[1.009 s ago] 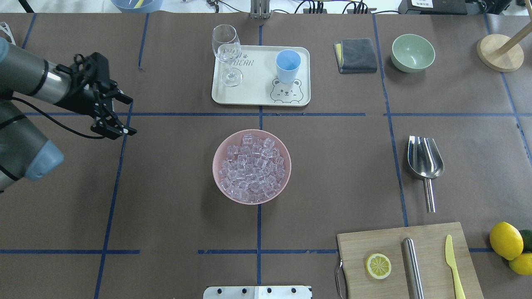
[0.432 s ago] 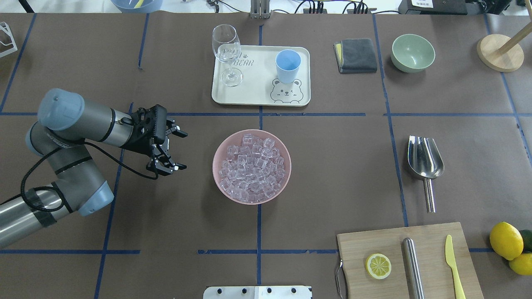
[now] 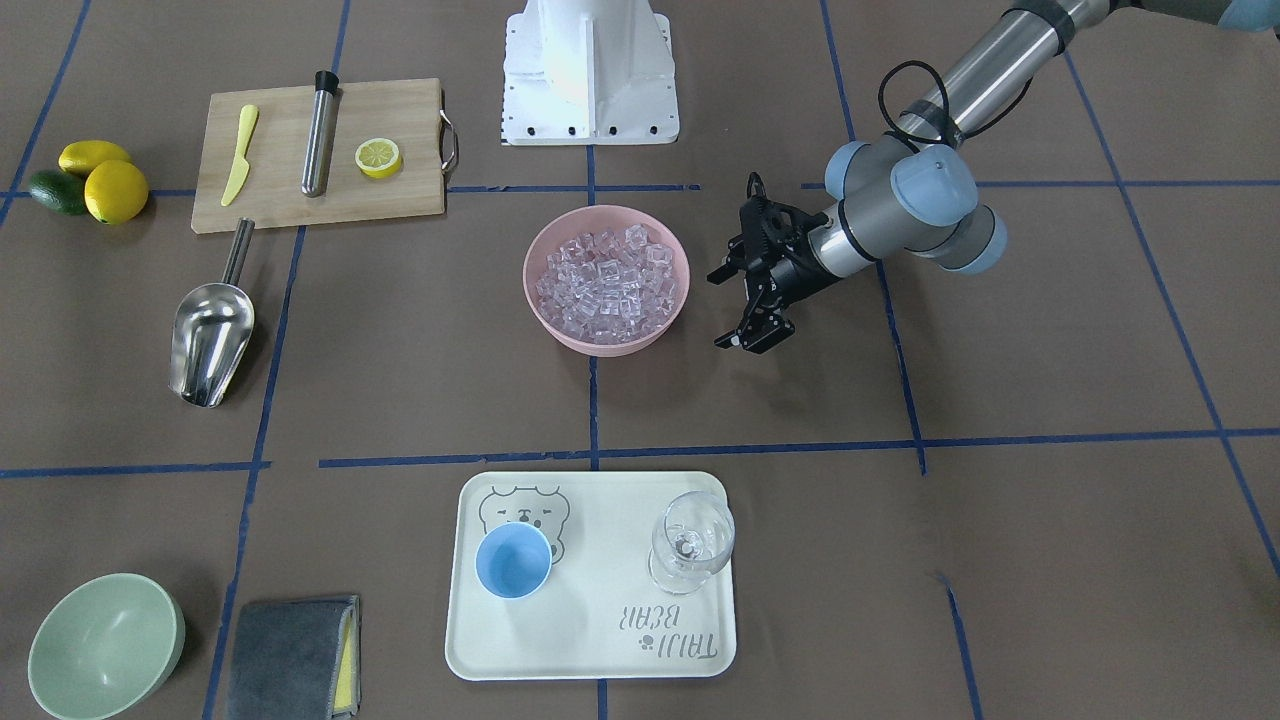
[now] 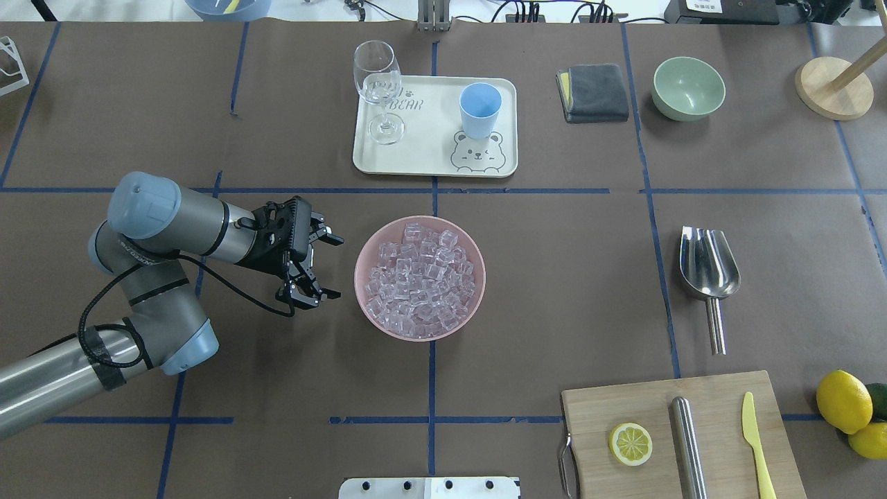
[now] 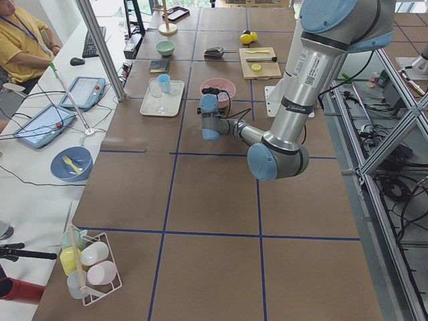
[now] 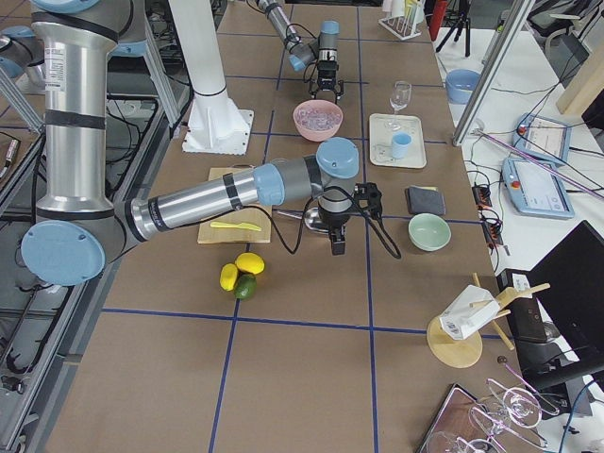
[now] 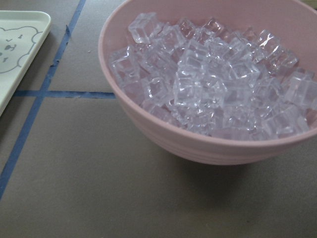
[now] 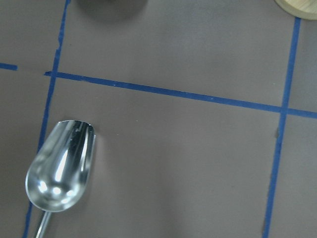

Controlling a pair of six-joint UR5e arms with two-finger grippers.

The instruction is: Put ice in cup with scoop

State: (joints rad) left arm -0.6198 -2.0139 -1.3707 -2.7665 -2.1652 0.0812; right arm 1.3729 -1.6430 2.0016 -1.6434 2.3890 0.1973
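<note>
Clear ice cubes fill a pink bowl at the table's middle. My left gripper hovers open and empty just left of that bowl, fingers pointing at it; the front view shows the left gripper just right of the bowl. Its wrist view shows the ice and the bowl wall close up. The light-blue cup stands upright on a cream tray. The steel scoop lies on the table at right, also seen as the scoop below my right wrist. My right gripper hangs over that area; it is open.
A wine glass shares the tray with the cup. A grey cloth, green bowl and wooden stand sit at the far right. A cutting board with lemon slice, steel tube and yellow knife, plus lemons, lie near right.
My left arm swung in from the table's left edge toward the pink bowl, ending right beside it. Its gripper stayed open. The objects have not moved.
</note>
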